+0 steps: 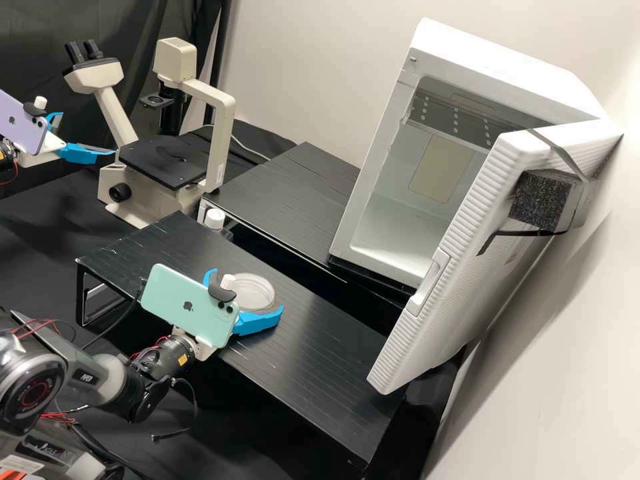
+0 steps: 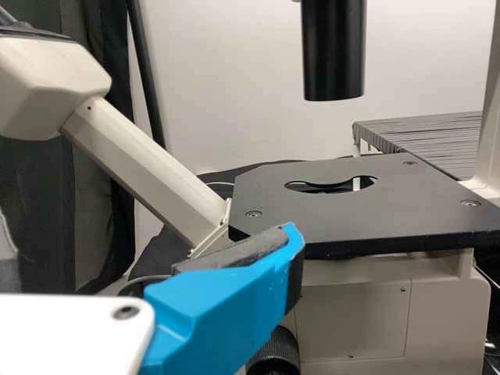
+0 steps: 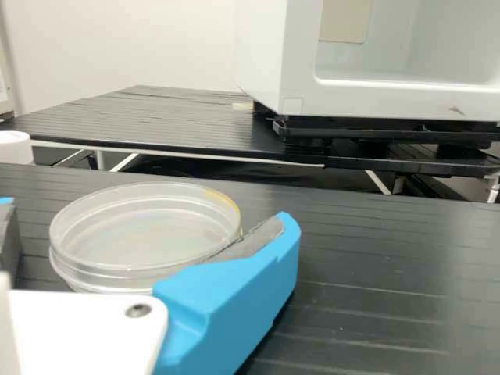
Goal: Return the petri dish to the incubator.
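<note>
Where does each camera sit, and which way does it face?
High view: off the arms, facing forward and down on the bench; left gripper and right gripper show.
Left wrist view: on that wrist, facing the microscope; one finger shows.
Right wrist view: on that wrist, facing the petri dish and incubator; both fingers show.
Shared with high view: left, microscope; right, petri dish and incubator.
</note>
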